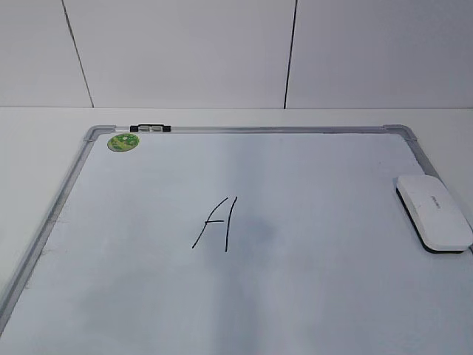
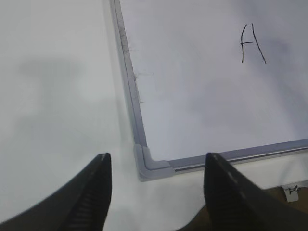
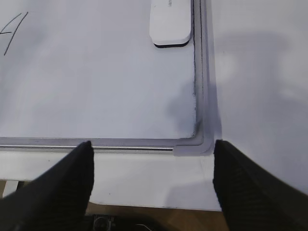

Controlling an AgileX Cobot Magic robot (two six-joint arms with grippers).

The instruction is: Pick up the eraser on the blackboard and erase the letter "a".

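The blackboard (image 1: 332, 288) is a white board in a silver-grey frame, lying flat on the table. The eraser (image 1: 434, 212), white with a black base, lies on the board at its right edge; it also shows at the top of the right wrist view (image 3: 170, 21). A tall slanted capital "A" (image 1: 218, 220) is near the board's middle. No small letter "a" shows in any view; a faint grey smudge (image 1: 260, 231) lies just right of the capital. My left gripper (image 2: 158, 156) is open and empty over the board's near left corner. My right gripper (image 3: 152, 144) is open and empty over the near right corner.
A round green sticker (image 1: 123, 142) and a small black-and-white clip (image 1: 149, 129) sit at the board's far left corner. White table surrounds the board. A panelled white wall (image 1: 185, 52) stands behind. The table's front edge (image 3: 144, 204) is just below my right gripper.
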